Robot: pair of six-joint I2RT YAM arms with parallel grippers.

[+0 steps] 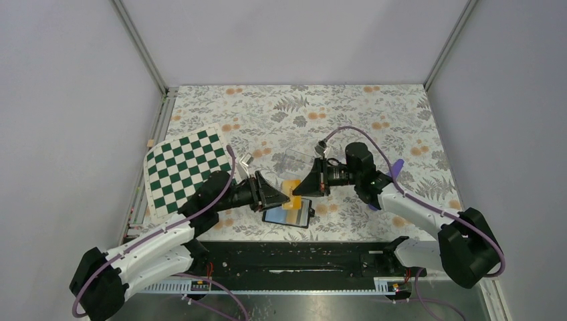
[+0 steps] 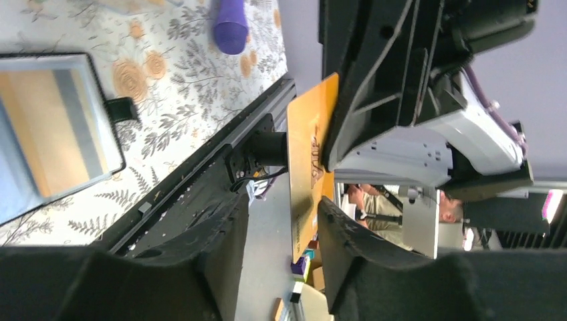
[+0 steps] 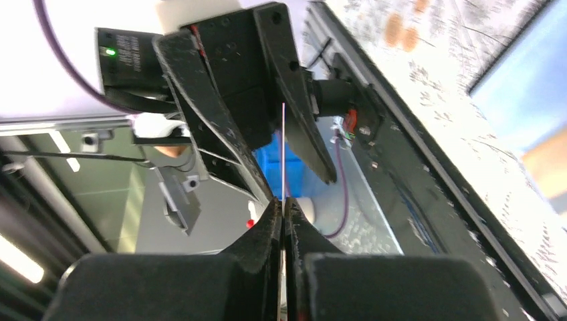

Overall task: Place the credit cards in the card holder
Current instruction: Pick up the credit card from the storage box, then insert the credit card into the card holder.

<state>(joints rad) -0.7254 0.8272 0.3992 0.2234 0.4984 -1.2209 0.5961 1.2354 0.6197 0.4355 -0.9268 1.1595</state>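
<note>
Above floral table (image 1: 374, 114), my right gripper (image 3: 283, 204) clamps a credit card (image 2: 309, 167) (handover, I judge); left gripper (image 2: 284, 207) opens to let go, must back away.

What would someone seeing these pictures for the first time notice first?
The two arms meet nose to nose at the centre of the top view over one orange credit card. The right gripper is pinched shut on it, while the left gripper, open, straddles its other end. Beneath them lies the open card holder, and a green-and-white checkerboard sits off to the left.
</note>
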